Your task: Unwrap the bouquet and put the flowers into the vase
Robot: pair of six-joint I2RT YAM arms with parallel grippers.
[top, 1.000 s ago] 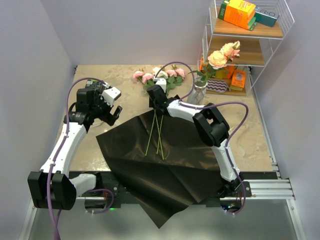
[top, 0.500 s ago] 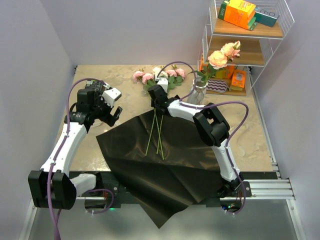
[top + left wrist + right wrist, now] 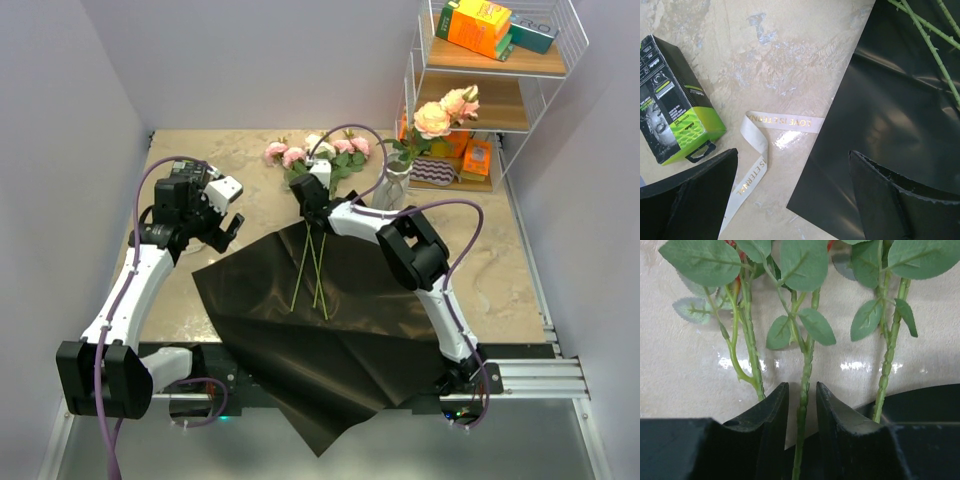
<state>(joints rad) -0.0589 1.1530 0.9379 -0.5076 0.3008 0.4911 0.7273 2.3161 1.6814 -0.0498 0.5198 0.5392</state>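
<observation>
black paper sheet [image 3: 330, 340] spread flat, overhangs near edge of table [image 3: 500, 260]. left gripper [image 3: 792, 165] wide open over its left edge, beige ribbon [image 3: 760, 150] loose beside. right gripper [image 3: 802, 395] fingers close either side of middle rose stem [image 3: 806, 367]; can't tell if pinched. flowers [image 3: 320, 152] lie toward far edge. vase [image 3: 397, 188] far right, two roses [image 3: 440, 112] in it.

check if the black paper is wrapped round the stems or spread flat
Spread flat: the black paper lies open, stems bare on top, ribbon loose beside it.

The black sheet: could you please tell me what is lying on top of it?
The lower ends of the rose stems lie on the sheet; their blooms rest on the table beyond it. Whatever is under the sheet is hidden.
</observation>
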